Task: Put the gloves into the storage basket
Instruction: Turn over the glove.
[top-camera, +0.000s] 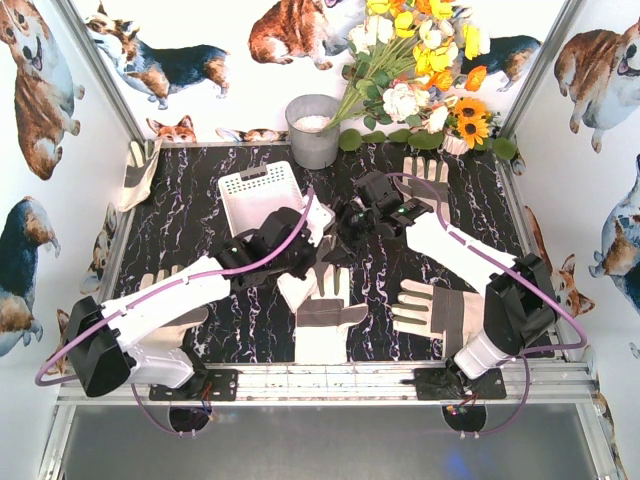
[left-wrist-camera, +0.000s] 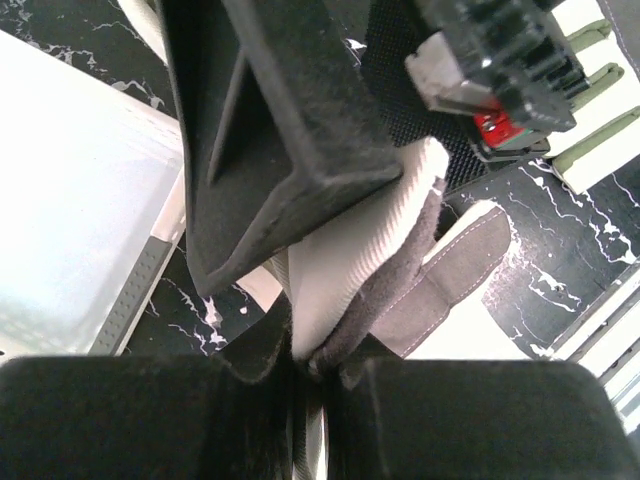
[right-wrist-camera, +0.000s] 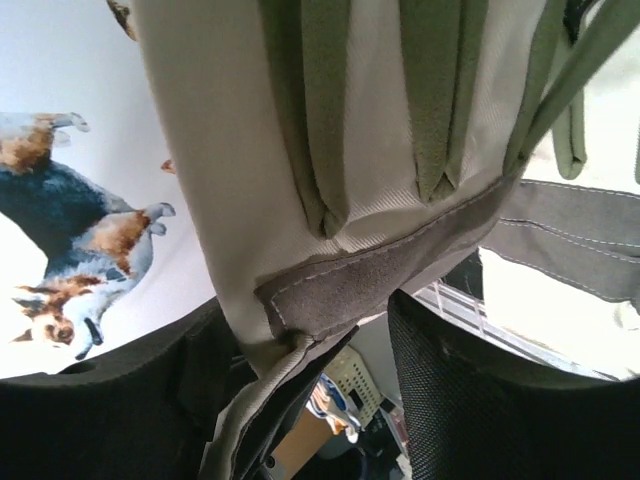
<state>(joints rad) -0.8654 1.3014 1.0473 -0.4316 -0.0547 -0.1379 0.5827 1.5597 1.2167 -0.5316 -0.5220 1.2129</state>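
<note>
Glove of cream-white fabric with grey patches hangs above the black marbled desk at mid-scene, just right of the small white slotted plastic basket, strung between the two arms. The left tool is clamped tight on a fold of it. The right tool stands wide with the grey stitched band between its jaws, and I cannot tell whether it grips.

It looks light and thoroughly floppy: it creases, sags and will drape wherever it is unsupported. It shouldn't slip or break, and a pinch on the thicker grey band or cuff looks the surest hold.

Its long axis seems to run from the left tool out to the right one, near-left to far-right. In the right wrist view the lengthwise strips point away from the tool.
</note>
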